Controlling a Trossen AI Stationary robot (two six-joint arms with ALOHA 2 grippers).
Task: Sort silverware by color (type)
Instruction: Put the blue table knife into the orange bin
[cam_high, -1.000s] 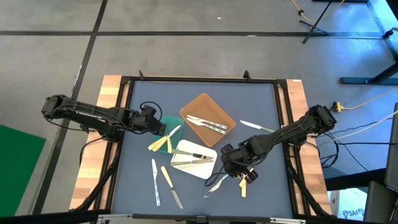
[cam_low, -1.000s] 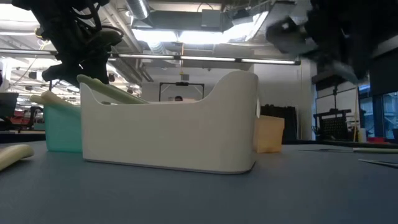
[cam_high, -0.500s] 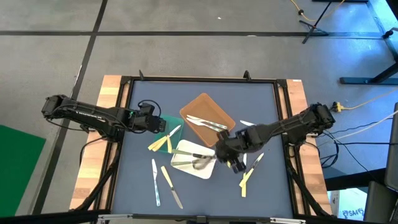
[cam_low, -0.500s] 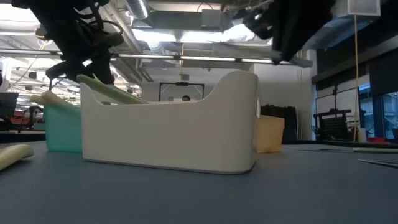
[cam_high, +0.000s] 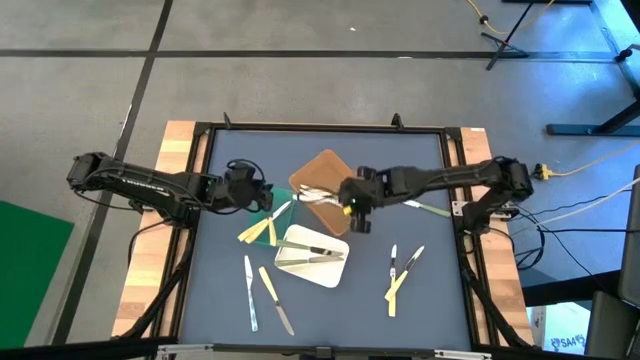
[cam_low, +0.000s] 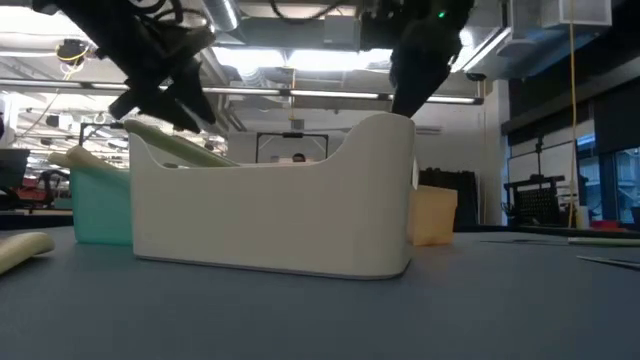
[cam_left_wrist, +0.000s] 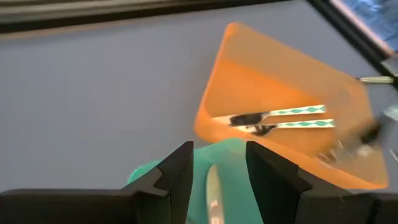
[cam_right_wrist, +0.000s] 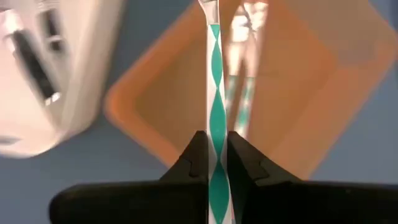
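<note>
My right gripper (cam_high: 356, 212) hangs over the brown tray (cam_high: 322, 172), shut on a piece of silverware with a green-and-white diamond-patterned handle (cam_right_wrist: 213, 81). Two like pieces (cam_left_wrist: 280, 118) lie in that tray. My left gripper (cam_left_wrist: 217, 171) stands open above the green tray (cam_high: 275, 198), where a pale piece (cam_left_wrist: 212, 186) lies; nothing is between its fingers. The white tray (cam_high: 312, 262) holds two pieces (cam_high: 312, 252). More silverware lies flat on the blue mat: yellow-handled pieces (cam_high: 256, 232), two near the front (cam_high: 268, 292), and others at the right (cam_high: 402, 270). My right gripper pinches the patterned handle (cam_right_wrist: 215, 142) between its two fingers. The fingers slant steeply down from the table's right side, and the piece runs on ahead of them along their line. It is lifted over the brown tray; its far end leaves the wrist view.
In the low view the white tray (cam_low: 270, 205) stands nearest, with the green tray (cam_low: 98, 205) and the brown tray (cam_low: 432, 215) behind it. A pale piece (cam_high: 428, 208) lies by the mat's right edge. A black frame (cam_high: 320, 128) borders the mat.
My right gripper has swung from the front right of the mat toward the far left, over the white tray's corner to above the brown tray, rolling as it went. It carries the patterned piece, lifted clear of the mat. My left gripper has tipped upward over the green tray.
</note>
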